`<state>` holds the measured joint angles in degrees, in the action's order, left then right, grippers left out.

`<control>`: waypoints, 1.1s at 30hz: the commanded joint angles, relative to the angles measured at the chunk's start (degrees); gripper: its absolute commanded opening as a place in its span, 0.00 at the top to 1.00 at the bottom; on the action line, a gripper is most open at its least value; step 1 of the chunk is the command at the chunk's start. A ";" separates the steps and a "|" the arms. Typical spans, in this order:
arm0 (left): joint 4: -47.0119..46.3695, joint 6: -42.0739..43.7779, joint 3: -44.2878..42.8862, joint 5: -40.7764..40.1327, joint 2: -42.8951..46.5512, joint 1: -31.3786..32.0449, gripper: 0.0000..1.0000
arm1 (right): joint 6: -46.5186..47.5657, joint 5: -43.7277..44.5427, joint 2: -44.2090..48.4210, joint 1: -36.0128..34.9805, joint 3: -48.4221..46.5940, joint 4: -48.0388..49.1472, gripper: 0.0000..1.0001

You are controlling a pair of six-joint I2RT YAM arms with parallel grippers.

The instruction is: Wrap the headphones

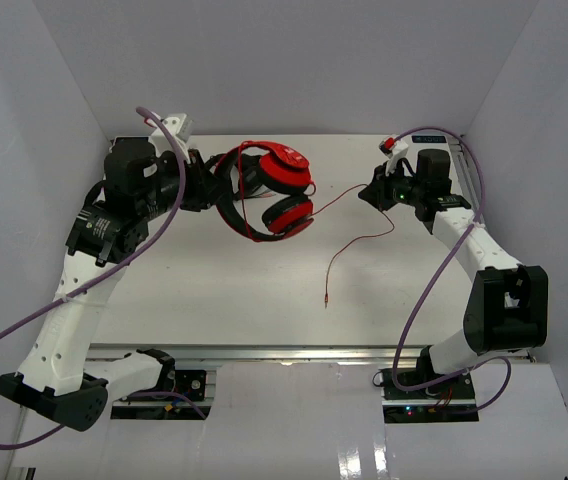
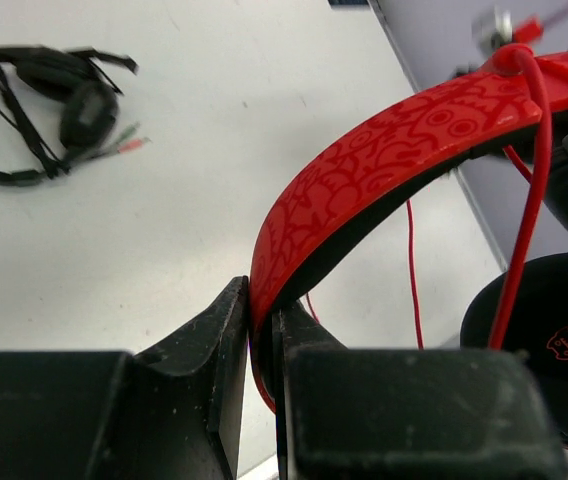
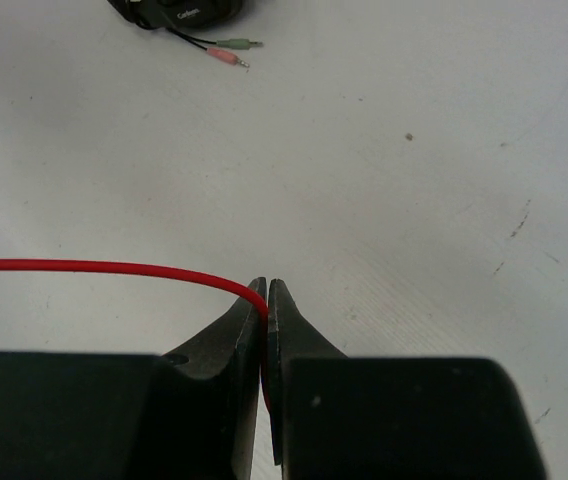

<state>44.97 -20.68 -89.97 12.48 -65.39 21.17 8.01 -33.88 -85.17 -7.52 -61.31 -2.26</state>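
The red headphones [image 1: 282, 188] hang above the table's back middle, their black-padded earcups to the right. My left gripper [image 1: 207, 186] is shut on their red headband [image 2: 384, 150], which runs up between the fingers [image 2: 226, 350]; one earcup [image 2: 554, 340] hangs at the right. The thin red cable [image 1: 336, 200] runs from the headphones to my right gripper [image 1: 369, 193], which is shut on it [image 3: 94, 267]. Past the gripper [image 3: 266, 290] the cable trails down onto the table, its free end [image 1: 326, 298] near the middle.
All-black headphones [image 2: 54, 110] with green and pink plugs [image 3: 229, 52] lie on the white table towards the back. White walls close in the table on the left, right and back.
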 commanded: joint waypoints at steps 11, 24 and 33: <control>-1.39 17.58 18.81 1.10 2.92 11.52 1.00 | -3.55 -3.45 -3.45 -0.09 -22.63 -3.42 0.92; -3.71 18.86 21.05 -3.77 -7.91 17.21 1.00 | -3.48 -8.43 2.73 -7.73 -27.57 -5.56 0.92; -3.64 16.25 15.86 -8.06 -14.21 17.33 1.00 | 2.44 -8.78 10.00 -15.45 -20.56 -9.34 0.92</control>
<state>40.33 -3.08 -69.91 5.34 -78.23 38.07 6.81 -42.63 -79.57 -20.66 -84.87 -12.43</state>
